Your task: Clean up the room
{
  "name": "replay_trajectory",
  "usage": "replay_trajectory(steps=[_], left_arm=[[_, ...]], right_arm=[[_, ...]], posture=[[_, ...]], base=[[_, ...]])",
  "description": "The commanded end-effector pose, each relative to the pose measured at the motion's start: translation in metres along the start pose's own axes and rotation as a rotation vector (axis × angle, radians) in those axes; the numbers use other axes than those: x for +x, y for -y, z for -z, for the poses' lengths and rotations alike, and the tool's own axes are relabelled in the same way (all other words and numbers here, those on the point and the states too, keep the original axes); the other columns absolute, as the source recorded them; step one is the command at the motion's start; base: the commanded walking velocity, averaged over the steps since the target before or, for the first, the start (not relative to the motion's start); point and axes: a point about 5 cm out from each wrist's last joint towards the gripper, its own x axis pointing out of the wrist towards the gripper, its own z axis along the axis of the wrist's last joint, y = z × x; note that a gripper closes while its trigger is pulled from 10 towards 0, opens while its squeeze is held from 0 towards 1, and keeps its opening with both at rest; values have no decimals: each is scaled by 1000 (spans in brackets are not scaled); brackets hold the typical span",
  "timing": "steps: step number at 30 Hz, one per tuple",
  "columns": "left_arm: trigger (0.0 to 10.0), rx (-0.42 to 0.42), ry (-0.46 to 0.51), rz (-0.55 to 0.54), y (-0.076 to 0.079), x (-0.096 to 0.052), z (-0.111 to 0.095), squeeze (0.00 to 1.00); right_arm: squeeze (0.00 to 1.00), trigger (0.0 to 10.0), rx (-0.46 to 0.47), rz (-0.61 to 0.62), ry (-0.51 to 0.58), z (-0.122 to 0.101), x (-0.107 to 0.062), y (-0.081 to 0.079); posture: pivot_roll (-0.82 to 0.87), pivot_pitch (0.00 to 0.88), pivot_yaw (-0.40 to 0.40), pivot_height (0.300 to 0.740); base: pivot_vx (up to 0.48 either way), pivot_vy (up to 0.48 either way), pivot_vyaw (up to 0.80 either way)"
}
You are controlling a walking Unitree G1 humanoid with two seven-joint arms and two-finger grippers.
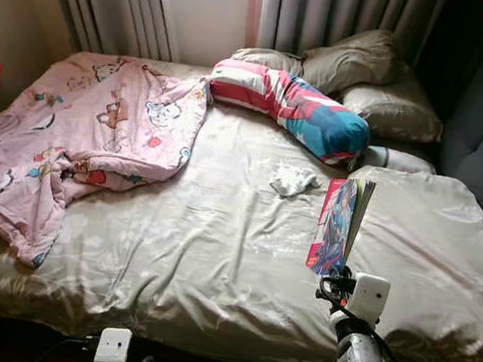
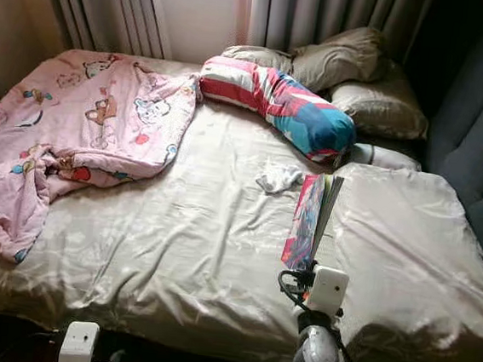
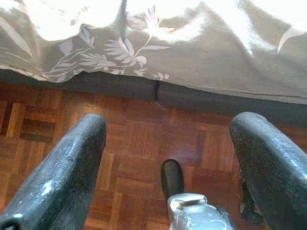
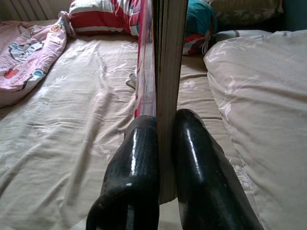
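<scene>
Bed point(image 1: 175, 252): beige floral sheet, rumpled.
Book point(image 4: 165, 72): pinched edge-on between the fingers of my right gripper point(image 4: 165, 158), raised over the sheet beside a beige duvet fold point(image 1: 432, 242); colourful cover facing my left.
Left gripper point(image 3: 168, 163): fingers spread wide, hanging low over parquet floor point(image 3: 139, 139) at the bed's foot.
Pink blanket point(image 1: 92, 132): bunched at the bed's left side.
Striped bolster point(image 1: 291, 109): lying near the pillows point(image 1: 363, 73).
Small white cloth point(image 1: 293, 182): on the sheet, near the book.
</scene>
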Motion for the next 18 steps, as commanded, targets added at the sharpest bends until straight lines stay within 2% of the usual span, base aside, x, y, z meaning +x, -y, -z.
replay_trajectory(steps=[1, 4, 7, 18], left_arm=[[10000, 14, -27, 5, -1, -3, 9, 0], [10000, 16, -28, 8, -1, -3, 10, 0], [10000, 18, -29, 10, -1, -3, 10, 0], [10000, 28, -29, 16, 0, -4, 11, 0]], right_arm=[[0, 10000, 8, 4, 25, -6, 3, 0], [0, 10000, 10, 15, 12, -5, 4, 2], [0, 10000, 18, 15, 16, -5, 4, 2], [0, 10000, 11, 5, 12, -4, 3, -1]], posture=[[-30, 166, -3, 729], [-30, 166, -3, 729], [-29, 160, -2, 729], [-26, 148, -4, 729]], base=[[0, 0, 0], [0, 0, 0], [0, 0, -531], [22, 0, 0]])
